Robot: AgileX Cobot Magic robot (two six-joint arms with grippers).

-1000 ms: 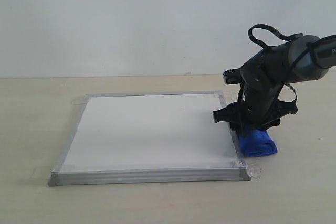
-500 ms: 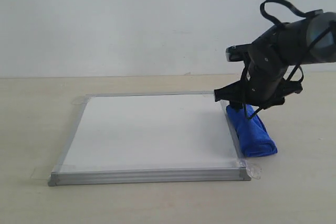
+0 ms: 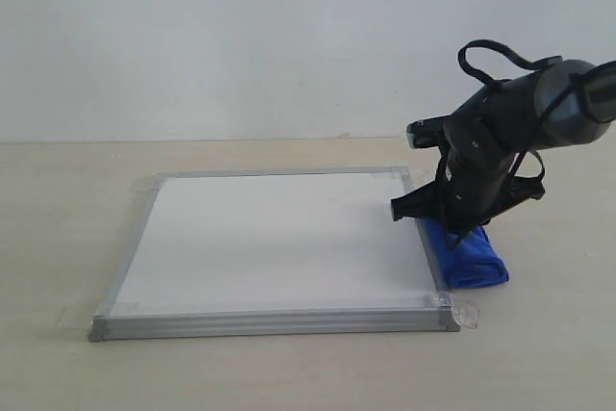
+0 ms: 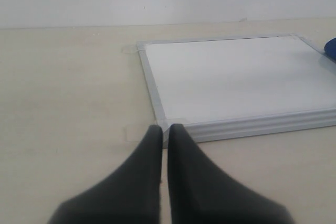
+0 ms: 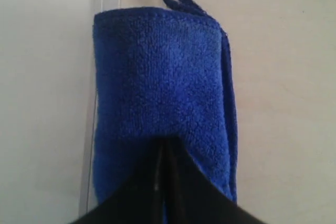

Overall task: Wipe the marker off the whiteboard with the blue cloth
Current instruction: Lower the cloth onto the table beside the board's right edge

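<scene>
The whiteboard (image 3: 269, 238) lies flat on the table, and no red marker line shows on its white face. The blue cloth (image 3: 474, 262) lies as a thick roll along the board's right edge, partly on the frame. My right gripper (image 3: 452, 228) is low over the cloth's middle with its jaws pressed together; in the right wrist view its tips (image 5: 164, 148) rest on top of the cloth (image 5: 163, 77) without pinching it. My left gripper (image 4: 164, 128) is shut and empty, just off a taped corner of the whiteboard (image 4: 236, 77). The left arm is outside the exterior view.
A pale wooden table (image 3: 67, 209) carries everything, with a plain white wall behind. Clear tape tabs (image 3: 469, 315) stick out at the board's corners. The cloth's small hanging loop (image 5: 181, 1) lies on the table beyond the roll.
Half a second ago the right gripper was raised above the cloth, which stayed on the table. It has since come back down onto the cloth's middle. The board has not moved.
</scene>
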